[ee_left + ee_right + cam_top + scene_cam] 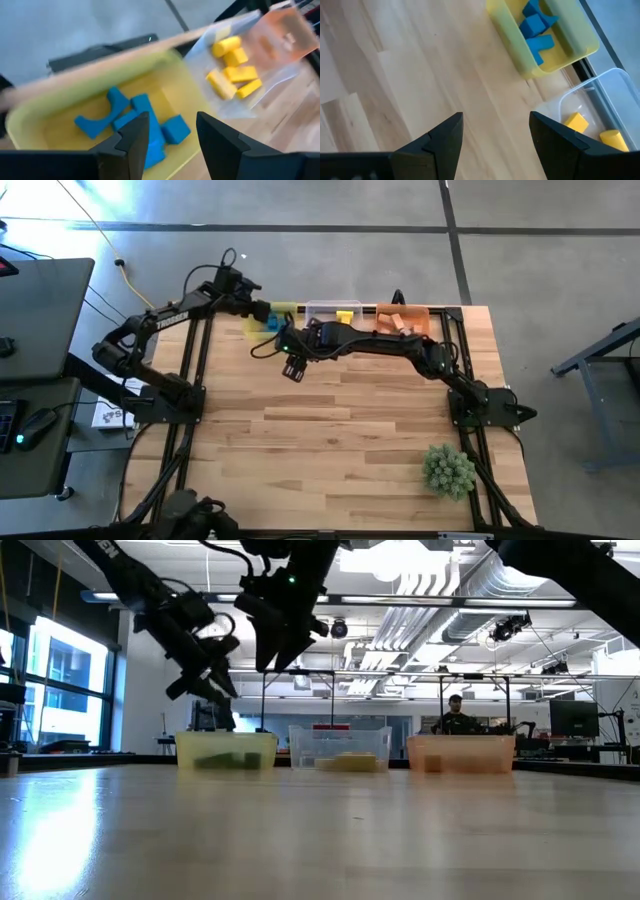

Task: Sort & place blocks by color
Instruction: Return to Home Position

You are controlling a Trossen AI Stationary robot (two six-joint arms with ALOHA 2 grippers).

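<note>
While the left gripper [172, 117] hangs over the yellow bin [515, 40], its two fingers stand apart with nothing between them. Below it, inside that bin, lie the blue blocks [142, 107]: several cubes and bars and one arched piece, heaped close together and touching.

Next to the yellow bin sits the clear bin [620, 85], which holds the yellow blocks [232, 72], some round-ended and some flat-sided. Beyond it stands the orange bin [425, 313] with the tan blocks [397, 323] inside. All three bins form one row along the table [330, 440] edge farthest from the low camera, with yellow nearest the left arm and orange nearest the right.

The right arm reaches from its base across the table towards the left. Its right gripper [496, 117] is raised above bare wood just in front of the yellow bin, fingers spread wide and empty. In the low view both grippers hang well clear of the tabletop.

No block lies loose on the wood. A spiky green plant ball [448, 468] rests near the right arm's base, well apart from the bins. A person [455, 715] shows in the room behind the orange bin.
</note>
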